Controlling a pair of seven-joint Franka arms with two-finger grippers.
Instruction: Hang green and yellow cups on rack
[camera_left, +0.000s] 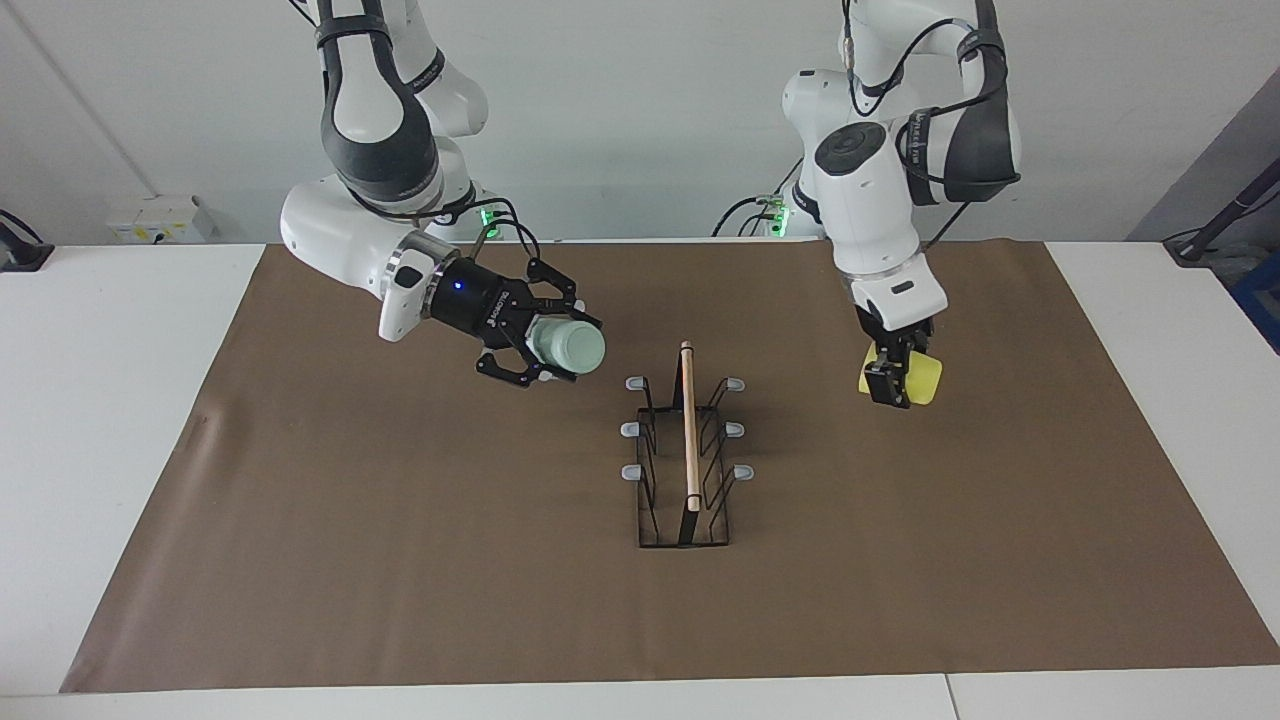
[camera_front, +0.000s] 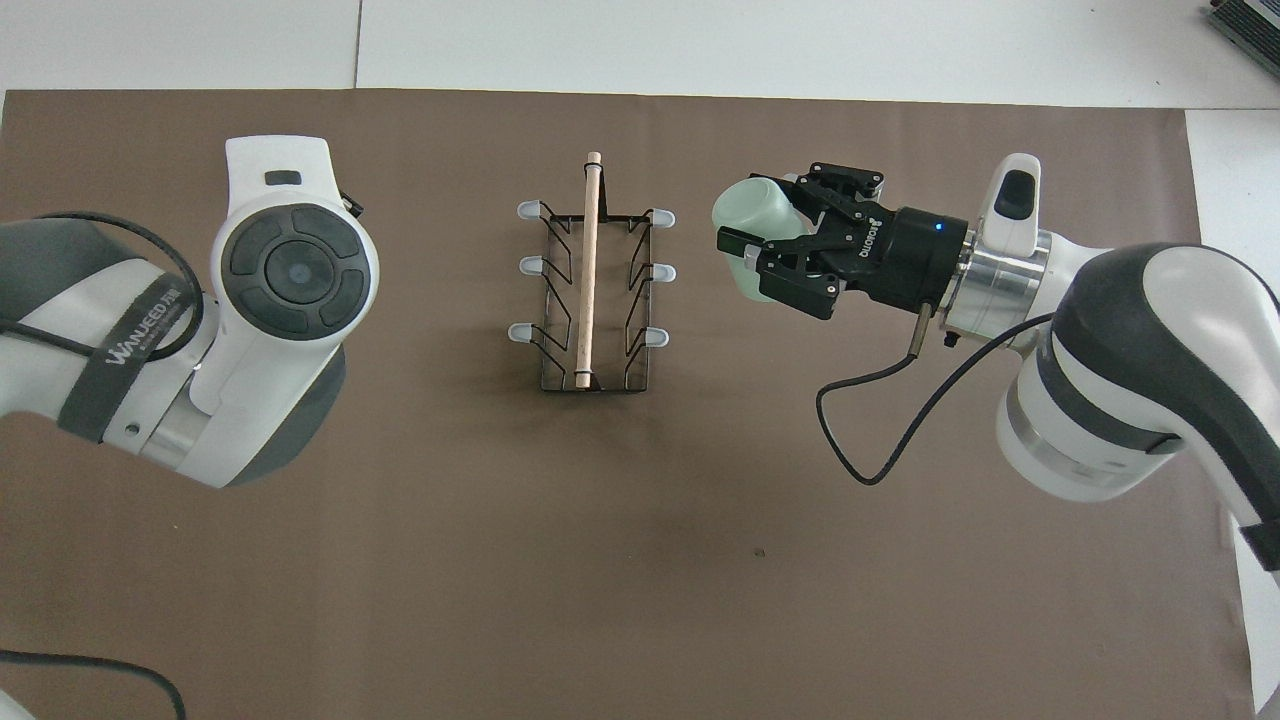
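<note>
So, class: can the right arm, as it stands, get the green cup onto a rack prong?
Probably yes: the right gripper holds the green cup beside the rack, and nothing lies between.

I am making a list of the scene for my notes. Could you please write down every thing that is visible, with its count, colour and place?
green cup: one, pale mint green, held sideways in the right tool, up beside the rack
yellow cup: one, bright yellow, at the left tool, toward the left arm's end of the mat
rack: one, black wire with wooden rod and six grey tips, middle of the mat
mat: one, brown, on the table
table: one, white
right tool: one, black, shut on the green cup
left tool: one, black, down at the yellow cup
</note>
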